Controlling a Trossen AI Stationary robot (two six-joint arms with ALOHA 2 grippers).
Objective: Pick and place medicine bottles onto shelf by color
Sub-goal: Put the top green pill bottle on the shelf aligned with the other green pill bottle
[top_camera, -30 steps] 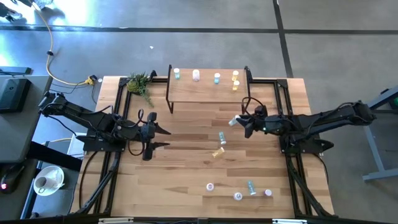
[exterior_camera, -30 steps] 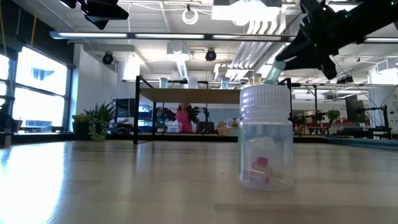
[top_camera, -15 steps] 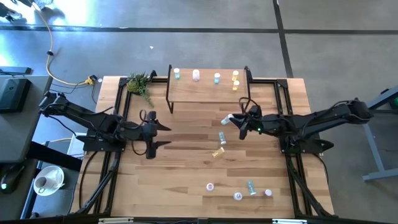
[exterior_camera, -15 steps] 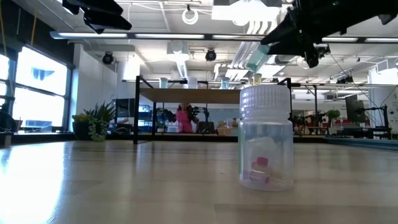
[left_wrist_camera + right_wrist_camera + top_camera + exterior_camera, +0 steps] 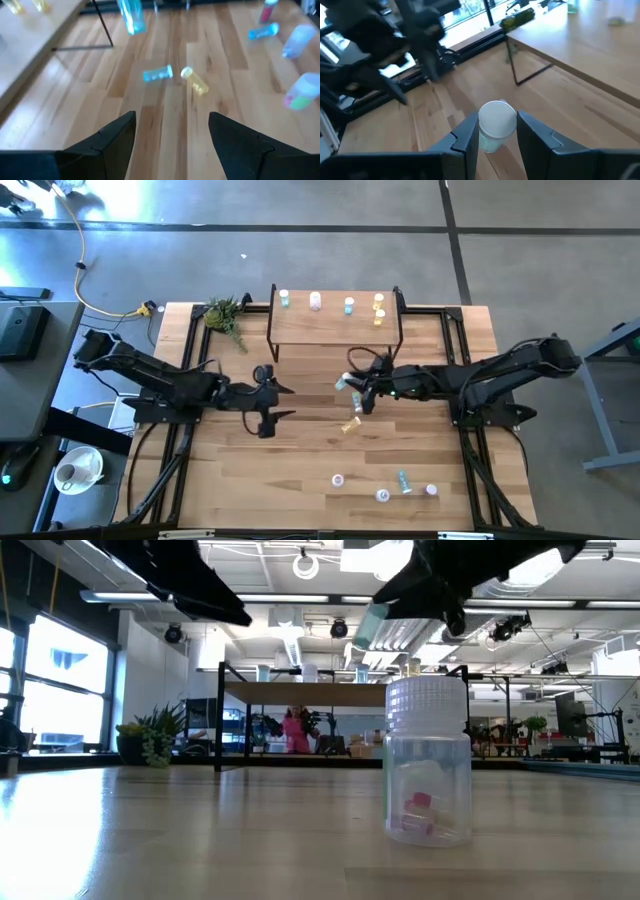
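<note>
Right gripper [image 5: 356, 388]: clenched on teal bottle [image 5: 496, 125], aloft mid-table, short of shelf [image 5: 335, 326]. Best carried level, set upright beside green bottle [image 5: 284, 299]. Left gripper [image 5: 282, 401]: released, empty, aimed toward fallen bottles.

front of shelf [image 5: 335, 328] — open | centre — two fallen bottles [image 5: 353, 412]

Around your bench [image 5: 300, 470] you have a grey concrete floor [image 5: 300, 250] crossed by dark seam lines, with a yellow cable [image 5: 85, 290] trailing over it. Looking level across, you see an open hall: tall windows [image 5: 60, 680] on one side, strip lights [image 5: 260, 597] overhead, white ceiling ducts [image 5: 400, 585] and potted plants [image 5: 150, 735].
</note>
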